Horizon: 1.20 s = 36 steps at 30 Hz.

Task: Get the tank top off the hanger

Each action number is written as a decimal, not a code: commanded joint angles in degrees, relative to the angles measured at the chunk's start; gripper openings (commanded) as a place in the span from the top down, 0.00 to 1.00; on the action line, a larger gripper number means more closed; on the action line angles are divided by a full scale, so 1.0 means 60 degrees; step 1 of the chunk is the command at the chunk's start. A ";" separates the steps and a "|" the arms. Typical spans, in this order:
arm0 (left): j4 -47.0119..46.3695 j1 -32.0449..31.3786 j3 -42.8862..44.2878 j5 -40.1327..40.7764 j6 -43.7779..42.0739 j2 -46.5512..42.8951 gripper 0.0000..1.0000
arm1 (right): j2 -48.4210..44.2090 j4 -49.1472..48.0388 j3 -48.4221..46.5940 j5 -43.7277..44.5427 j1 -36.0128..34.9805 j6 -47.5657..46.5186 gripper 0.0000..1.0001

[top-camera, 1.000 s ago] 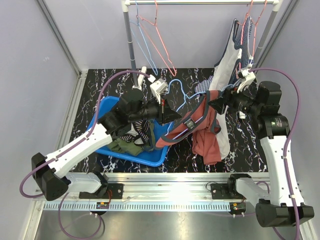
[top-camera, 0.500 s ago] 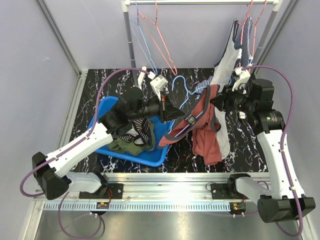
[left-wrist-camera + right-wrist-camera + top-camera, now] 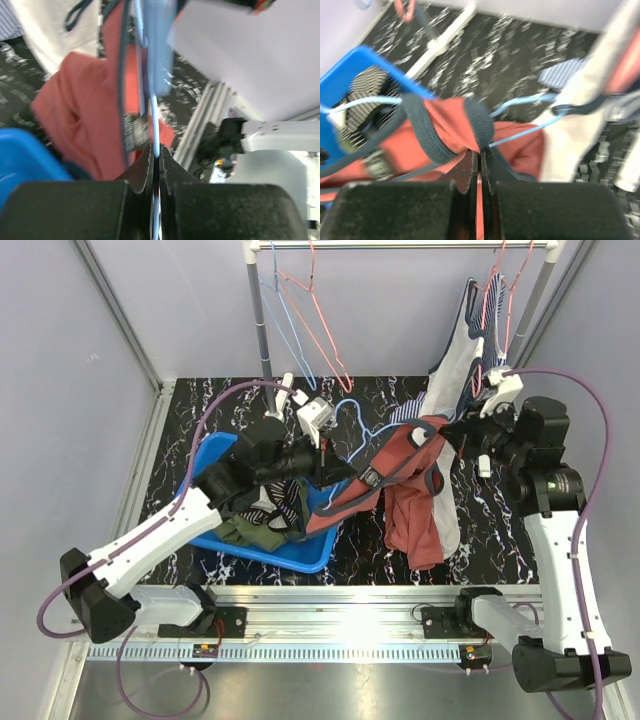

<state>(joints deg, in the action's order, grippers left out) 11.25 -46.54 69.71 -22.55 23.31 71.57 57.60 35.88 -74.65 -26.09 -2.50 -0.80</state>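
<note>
The red tank top (image 3: 412, 510) with dark trim hangs stretched between my two grippers over the black marbled table. My left gripper (image 3: 338, 470) is shut on the thin light-blue hanger (image 3: 362, 425); in the left wrist view the hanger wire (image 3: 154, 105) runs straight out of the closed left gripper (image 3: 156, 150), with the tank top (image 3: 80, 115) just beyond. My right gripper (image 3: 448, 432) is shut on the tank top's shoulder end. In the right wrist view the right gripper (image 3: 480, 152) pinches red cloth and dark trim (image 3: 480, 125), and the hanger wire (image 3: 520, 137) passes close behind.
A blue bin (image 3: 215, 540) with several garments sits under my left arm. A rack across the back carries red and blue empty hangers (image 3: 315, 320) and a white garment (image 3: 455, 360) hanging at the right. An aluminium rail (image 3: 340, 615) runs along the near edge.
My right gripper has shut on the tank top's shoulder and drawn it right and back, stretching the cloth. The left gripper stayed shut on the hanger and hardly moved.
</note>
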 commanded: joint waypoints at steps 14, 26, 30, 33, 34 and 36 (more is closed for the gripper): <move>0.1860 0.0931 -0.0794 -0.0990 -0.3474 -0.2657 1.00 | 0.0243 -0.0091 0.0094 0.3077 0.1807 0.0440 1.00; 0.3968 0.0931 0.0567 -0.1677 -0.4456 -0.0592 1.00 | -0.0489 -0.2053 0.0078 -0.1287 0.1838 0.1744 1.00; 0.4161 0.0931 0.0964 -0.1984 -0.4646 -0.0181 1.00 | -0.0490 -0.2115 0.0284 -0.1223 0.1823 0.2404 1.00; 0.4146 0.0931 0.0950 -0.1838 -0.4793 -0.0341 1.00 | -0.0299 -0.1544 0.0108 0.1309 0.1823 0.1850 1.00; 0.4190 0.0931 0.0935 -0.1853 -0.4895 -0.0429 1.00 | -0.0154 -0.1382 0.0050 0.2389 0.1838 0.1760 1.00; 0.4234 0.0931 0.0775 -0.1765 -0.5100 -0.0678 1.00 | -0.0007 -0.0929 -0.0038 0.3143 0.1853 0.1496 1.00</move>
<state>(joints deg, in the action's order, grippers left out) 30.89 -41.28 73.54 -31.75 -4.64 70.43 56.25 31.27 -72.42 -24.43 7.46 10.63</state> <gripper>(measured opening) 0.023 0.021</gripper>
